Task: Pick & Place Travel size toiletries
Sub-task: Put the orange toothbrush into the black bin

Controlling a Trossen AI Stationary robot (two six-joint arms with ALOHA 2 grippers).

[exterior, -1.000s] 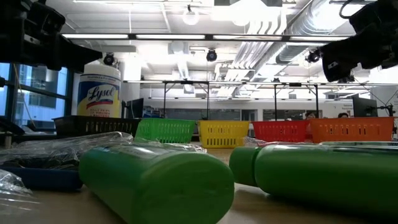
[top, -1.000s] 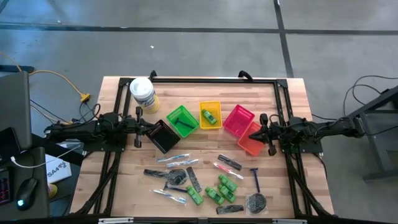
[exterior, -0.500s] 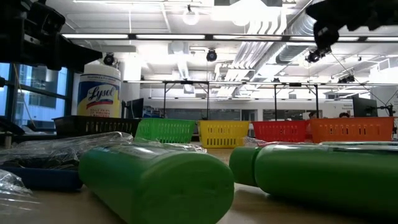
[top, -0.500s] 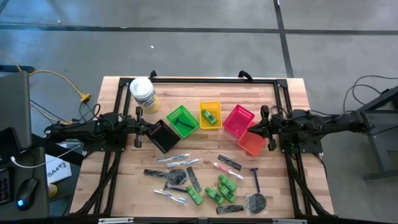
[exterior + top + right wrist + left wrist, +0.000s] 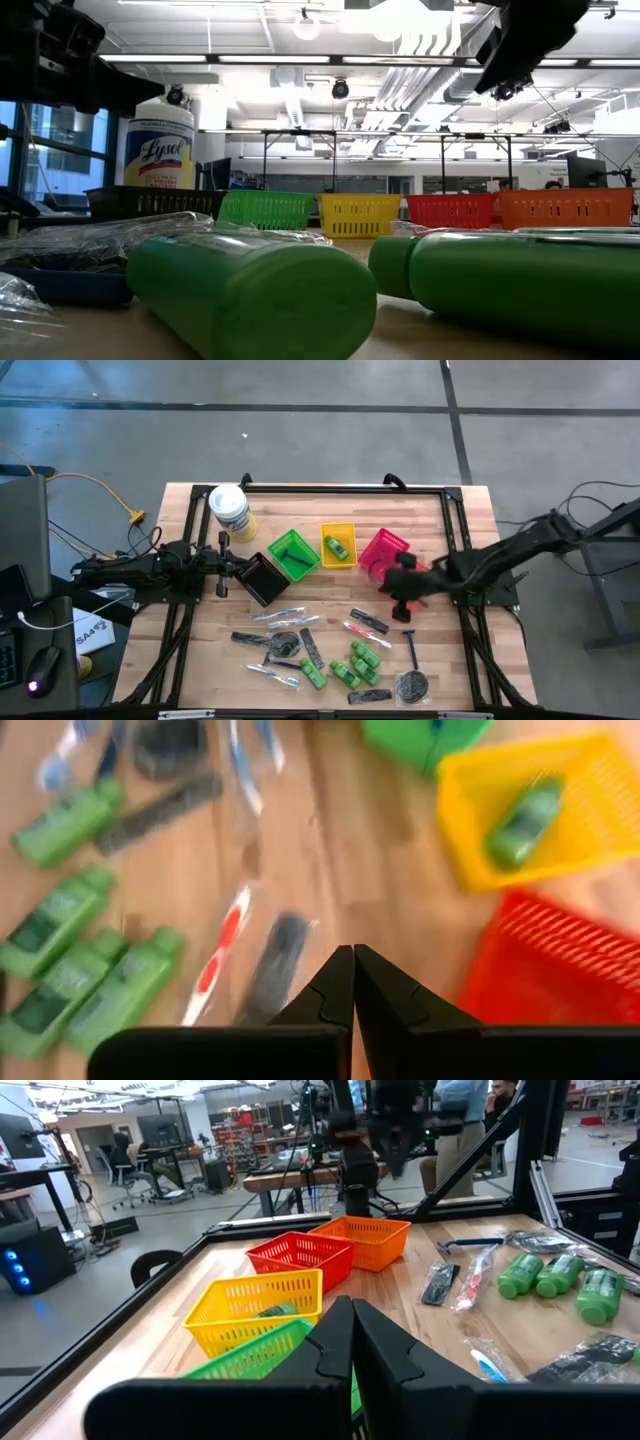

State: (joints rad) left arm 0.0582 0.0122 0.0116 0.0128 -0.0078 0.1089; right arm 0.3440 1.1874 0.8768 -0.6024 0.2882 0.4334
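The toiletries lie scattered on the near half of the table: green mini bottles [image 5: 355, 665], a blue-handled razor [image 5: 410, 648], dark combs [image 5: 368, 621], wrapped sticks [image 5: 285, 615] and a round dark packet [image 5: 411, 684]. One green bottle [image 5: 525, 820] lies in the yellow basket [image 5: 338, 545], and a dark item lies in the green basket [image 5: 292, 553]. My right gripper [image 5: 352, 960] is shut and hovers near the red basket [image 5: 385, 550], looking down on a comb [image 5: 272, 970] and bottles [image 5: 90, 990]. My left gripper [image 5: 350, 1315] is shut and waits by the black basket [image 5: 262, 578].
A white tub with a yellow label [image 5: 229, 508] stands at the far left corner. The orange basket [image 5: 362, 1240] sits beside the red one, mostly under my right arm in the high view. A black frame [image 5: 345, 488] rims the table. Bare wood lies between baskets and toiletries.
My right arm has swung from the table's right edge toward the left and over the orange basket, keeping about the same height in the low view. Its gripper now points down at the table. The orange basket and the toiletries have stayed where they were.
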